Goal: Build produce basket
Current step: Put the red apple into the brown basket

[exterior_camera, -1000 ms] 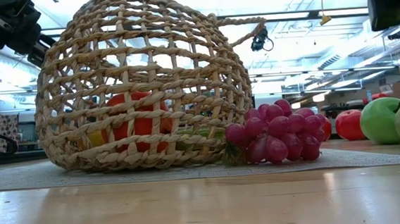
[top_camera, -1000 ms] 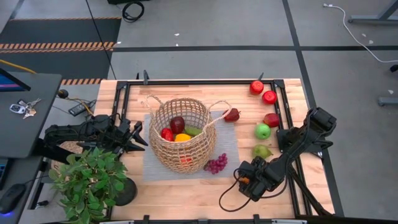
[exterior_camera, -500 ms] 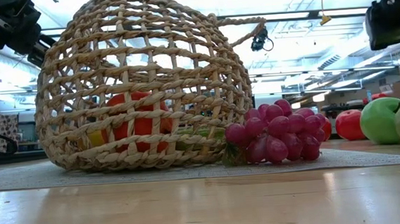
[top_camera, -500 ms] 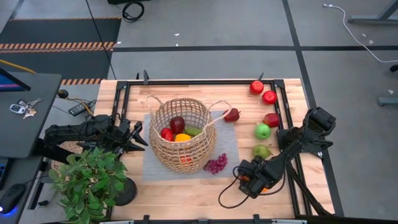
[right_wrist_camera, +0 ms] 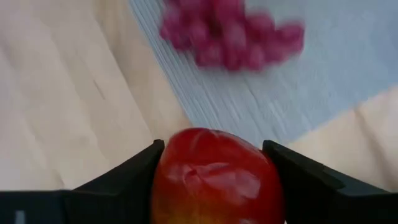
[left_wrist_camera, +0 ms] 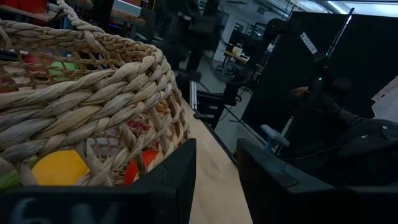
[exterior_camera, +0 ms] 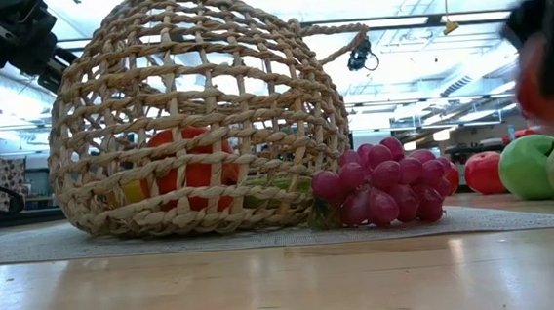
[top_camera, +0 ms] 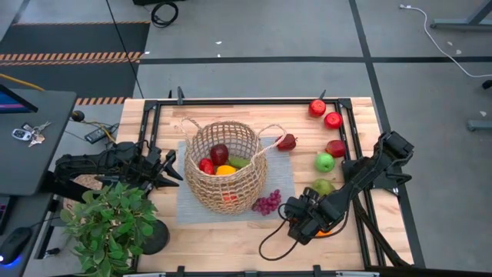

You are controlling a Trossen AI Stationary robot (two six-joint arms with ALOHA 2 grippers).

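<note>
The tan wicker basket point(top_camera: 225, 173) stands upright on a grey mat point(top_camera: 280, 173) with several toy fruits inside it. Purple grapes point(top_camera: 267, 202) rest on the mat at its near right. My right gripper point(top_camera: 296, 218) hovers just right of the grapes, shut on a red-orange fruit point(right_wrist_camera: 213, 177). In the low view the fruit point(exterior_camera: 546, 87) is a blur. My left gripper point(top_camera: 177, 169) waits beside the basket's left wall point(left_wrist_camera: 124, 93), open by a narrow gap with nothing between the fingers. Whether it touches the wicker, I cannot tell. My right gripper pinches the red-orange fruit between its two fingers, one on each opposite side point(right_wrist_camera: 163, 168). The fingers slant down toward the table's left. The fruit is lifted clear of the table, above the wood beside the mat's edge.
Along the right side lie two red apples point(top_camera: 317, 108) point(top_camera: 333, 120), a third red fruit point(top_camera: 335, 148), a green apple point(top_camera: 325, 162) and a pear point(top_camera: 323, 187). A dark red fruit point(top_camera: 287, 141) sits by the basket's right handle. A potted plant point(top_camera: 111, 223) stands near left.
My right gripper has moved toward the table's left edge, closing in on the grapes and the basket. In the low view the red-orange fruit now shows below it, where only the dark gripper showed before. The basket, the grapes and my left gripper have stayed put.
</note>
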